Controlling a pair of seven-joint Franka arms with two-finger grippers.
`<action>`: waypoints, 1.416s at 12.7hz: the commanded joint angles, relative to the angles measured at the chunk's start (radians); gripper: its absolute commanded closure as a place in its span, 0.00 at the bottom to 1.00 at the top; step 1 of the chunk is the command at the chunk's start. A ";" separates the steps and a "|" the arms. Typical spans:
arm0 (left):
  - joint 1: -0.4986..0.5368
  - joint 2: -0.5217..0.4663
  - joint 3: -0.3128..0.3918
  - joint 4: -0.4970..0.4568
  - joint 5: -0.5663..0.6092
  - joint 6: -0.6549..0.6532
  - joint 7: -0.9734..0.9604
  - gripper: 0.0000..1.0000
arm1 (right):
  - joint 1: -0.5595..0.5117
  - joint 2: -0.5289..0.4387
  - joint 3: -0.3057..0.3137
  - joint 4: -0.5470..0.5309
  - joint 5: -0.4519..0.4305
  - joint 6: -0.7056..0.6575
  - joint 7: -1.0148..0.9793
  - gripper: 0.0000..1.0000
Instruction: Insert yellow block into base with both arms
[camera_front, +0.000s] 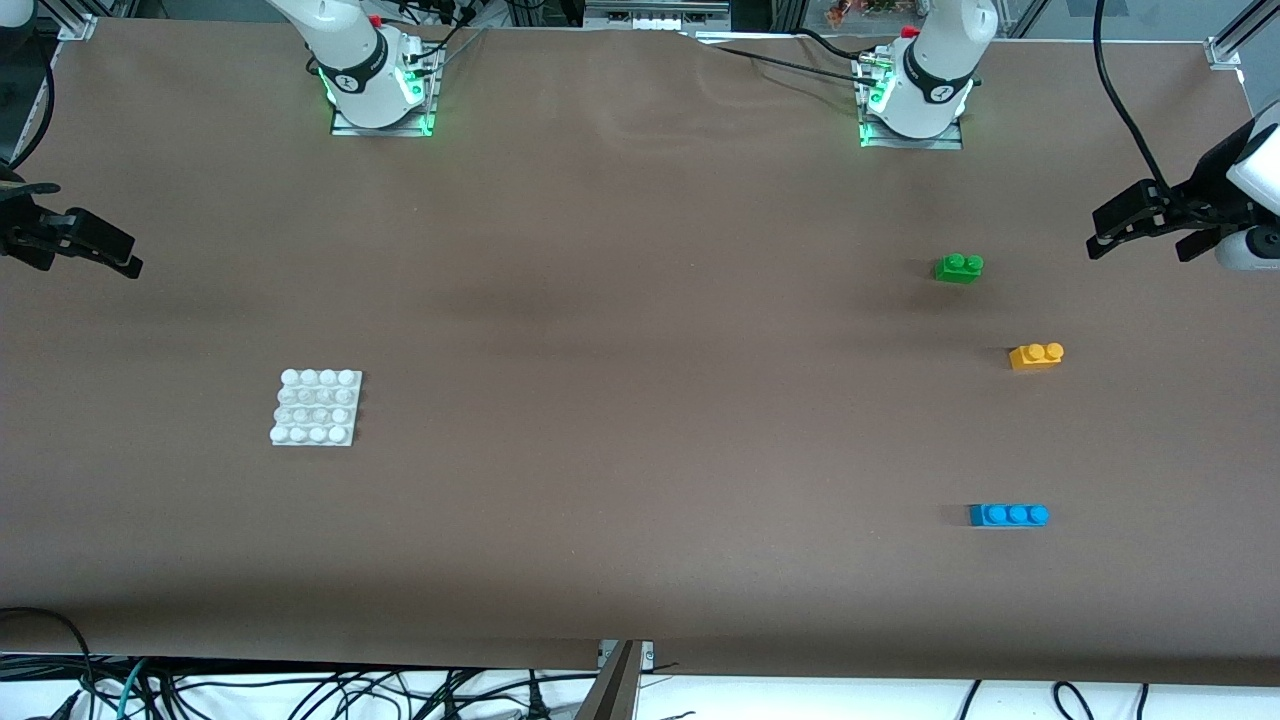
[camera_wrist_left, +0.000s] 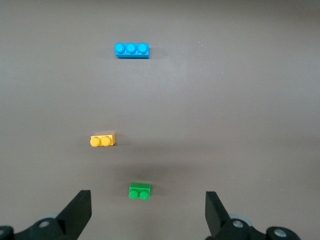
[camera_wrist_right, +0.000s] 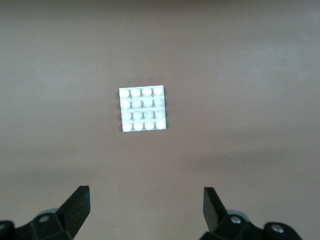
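Waiting high at the table's two ends — both grippers spread wide and empty, nothing picked yet.

Grabbing the wrong brick is the main risk, I judge: seen from the front, the yellow block (camera_front: 1036, 356) lies between the green brick (camera_front: 958, 268) at its 11 o'clock and the blue brick (camera_front: 1008, 515) at its 6, all loose near the left gripper (camera_front: 1150, 222). The base (camera_front: 316, 407), below the right gripper (camera_front: 85, 245), looks light and could slide on the plain brown table (camera_front: 620, 300) — cables hang off its edge.

text: none legible | labels: none on bricks or plate | arm-joint marks: too small to read
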 joint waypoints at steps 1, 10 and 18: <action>-0.007 0.009 0.004 0.022 0.010 -0.010 -0.003 0.00 | 0.000 -0.005 0.002 -0.002 0.016 -0.007 0.003 0.00; -0.009 0.008 -0.001 0.022 0.010 -0.010 -0.003 0.00 | 0.000 -0.005 0.002 -0.002 0.014 -0.008 0.002 0.00; -0.013 0.011 -0.001 0.039 0.010 -0.010 -0.004 0.00 | 0.000 -0.005 0.002 -0.002 0.014 -0.008 0.002 0.00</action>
